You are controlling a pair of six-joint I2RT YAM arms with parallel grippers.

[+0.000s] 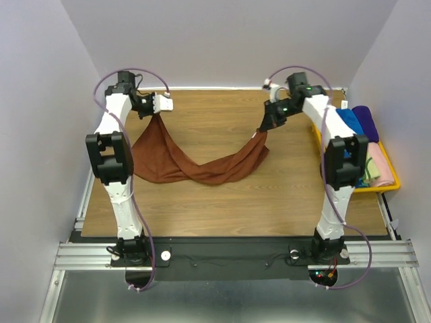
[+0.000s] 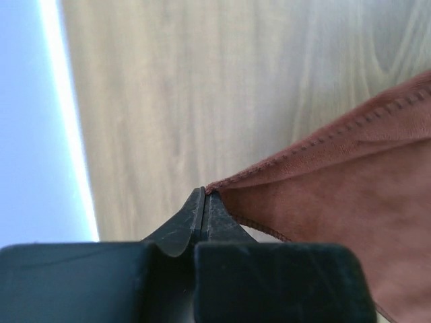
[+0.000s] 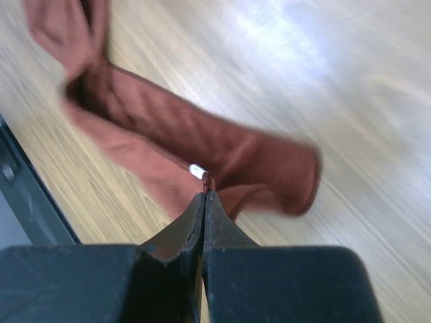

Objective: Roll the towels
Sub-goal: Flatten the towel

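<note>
1. The brown towel (image 1: 202, 168) hangs between the two arms over the wooden counter (image 1: 222, 208). It sags in a twisted loop whose lowest folds seem to rest on the wood.
2. The left hand (image 1: 159, 109) is clamped on one corner. Its wrist view shows the fingers pressed together, with the stitched hem of the towel (image 2: 337, 195) caught right at the tips of the hand (image 2: 204, 193).
3. The right hand (image 1: 264, 128) is likewise pinched tight on the far end. From its wrist the cloth (image 3: 202, 141) droops away from the hand (image 3: 205, 195), bunched and blurred.
4. Gripping two ends with the arms well apart is probably meant to spread the towel, so that it can be laid flat before rolling. The twist in the middle suggests it is not yet open, so rolling proper has likely not begun.
5. A yellow bin (image 1: 392, 183) sits at the counter's right edge, holding blue (image 1: 350, 121), purple (image 1: 367, 120) and pink (image 1: 381, 165) rolls. It lies beside the working area, presumably so that rolls stay out of the arms' way.
</note>
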